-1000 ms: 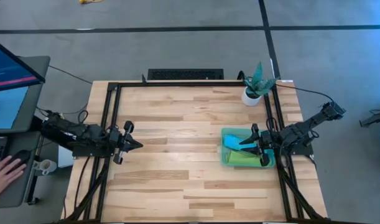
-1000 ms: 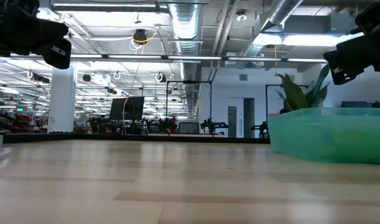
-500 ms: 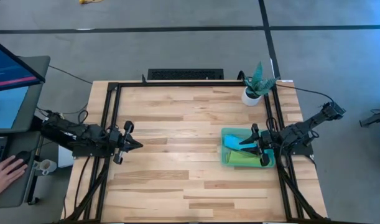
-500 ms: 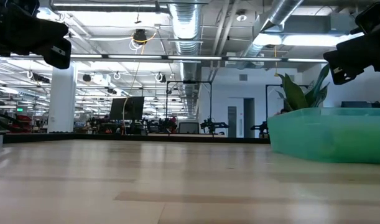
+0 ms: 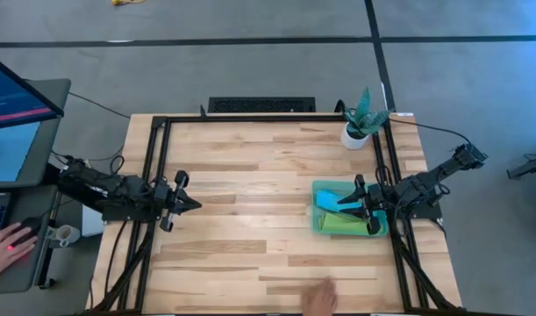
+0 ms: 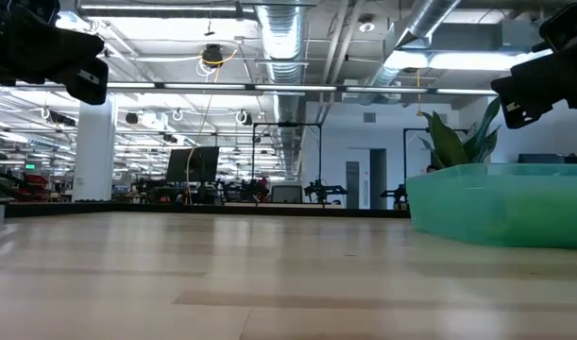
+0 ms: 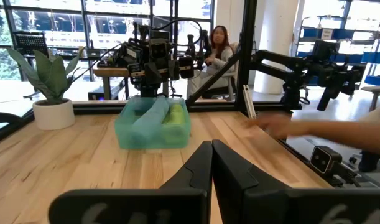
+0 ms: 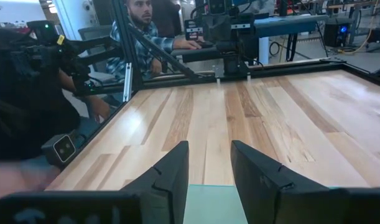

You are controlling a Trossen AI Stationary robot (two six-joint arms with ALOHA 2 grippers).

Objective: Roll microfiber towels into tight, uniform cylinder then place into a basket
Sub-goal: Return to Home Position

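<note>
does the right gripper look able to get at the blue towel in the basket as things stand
Probably yes. The right gripper hangs open above the basket, and the blue towel lies uncovered in it beside the green towel, with nothing in the way.

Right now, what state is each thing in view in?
basket: upright, holding both towels.
blue towel: rolled, in basket.
green towel: rolled, beside it.
left gripper: shut, empty, over table left side.
right gripper: open, empty, above basket.
plant pot: upright.
person's hand: over table edge.
</note>
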